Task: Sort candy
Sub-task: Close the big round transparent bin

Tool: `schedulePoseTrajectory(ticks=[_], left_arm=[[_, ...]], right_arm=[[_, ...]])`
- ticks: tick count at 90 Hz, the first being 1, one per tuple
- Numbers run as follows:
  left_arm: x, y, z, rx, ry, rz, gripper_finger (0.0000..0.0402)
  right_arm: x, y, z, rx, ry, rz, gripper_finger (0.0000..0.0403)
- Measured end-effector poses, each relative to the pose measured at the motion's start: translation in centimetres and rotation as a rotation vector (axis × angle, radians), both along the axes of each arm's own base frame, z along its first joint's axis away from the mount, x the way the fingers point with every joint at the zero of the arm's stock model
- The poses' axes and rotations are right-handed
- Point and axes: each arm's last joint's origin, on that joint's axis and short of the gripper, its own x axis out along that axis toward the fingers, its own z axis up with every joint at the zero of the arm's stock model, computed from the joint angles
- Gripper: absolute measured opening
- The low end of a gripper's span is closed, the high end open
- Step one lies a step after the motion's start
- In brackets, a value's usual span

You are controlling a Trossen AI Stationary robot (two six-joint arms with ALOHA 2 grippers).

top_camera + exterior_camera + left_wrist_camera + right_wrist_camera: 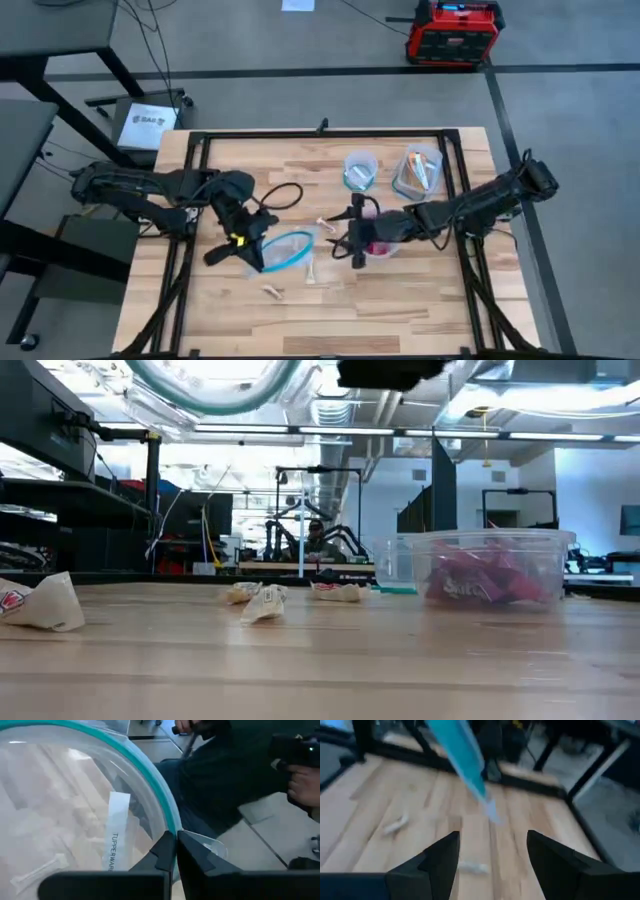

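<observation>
Four pale candies [310, 268] lie loose on the table [400, 310]; this one stretches lengthwise toward the front edge, another [273, 291] lies slanted close by, a third [322, 222] sits mid-table. The left gripper [262, 252] pinches the rim of a tilted lid [290, 250], lifted clear. The right gripper [357, 240], fingers apart, hovers beside a tub of red candy [478, 578]. Behind stand two more tubs: one [359, 170] unclear, the other [418, 172] holding orange-white bars.

Two containers [360, 170] stand behind the arms, a third [383, 246] under the right end effector [352, 240], loose candy [322, 222] between.
</observation>
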Motion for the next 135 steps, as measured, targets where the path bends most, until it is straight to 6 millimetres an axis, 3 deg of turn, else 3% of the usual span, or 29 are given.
schedulePoseTrajectory(ticks=[13, 47, 61, 78, 87, 108, 121, 135], left_arm=[[0.1, -0.1, 0.3, -0.016, -0.023, 0.0, 0.0], [0.2, -0.1, 0.4, -0.014, -0.037, 0.002, 0.0], [0.2, 0.1, 0.4, -0.007, -0.044, 0.014, 0.0], [0.4, 0.6, 0.4, 0.024, -0.051, 0.087, 0.0], [0.4, 1.1, 0.3, 0.042, -0.048, 0.136, 0.0], [0.4, 2.1, -0.6, 0.15, 0.004, 0.243, 0.0], [0.1, 3.5, -1.7, 0.389, 0.088, 0.508, 0.0011], [-0.3, 5.7, -2.8, 0.639, 0.201, 0.718, 0.0051]], right_arm=[[0.8, -0.1, -0.2, 0.004, -0.031, 0.148, 0.0216], [3.3, -0.2, -2.4, 0.013, -0.08, 0.193, 0.0205], [3.4, -0.2, -1.9, 0.05, -0.13, 0.23, 0.0146], [3.4, -0.2, -2.0, 0.053, -0.122, 0.269, 0.0028], [3.2, -0.2, -2.4, 0.087, -0.075, 0.265, 0.0018], [0.1, -0.9, -0.4, 0.241, 0.075, 0.178, 0.0015], [-3.3, -1.7, 2.0, 0.36, 0.139, 0.112, 0.0014], [-7.4, -2.4, 3.7, 0.519, 0.233, 0.028, 0.0014]])
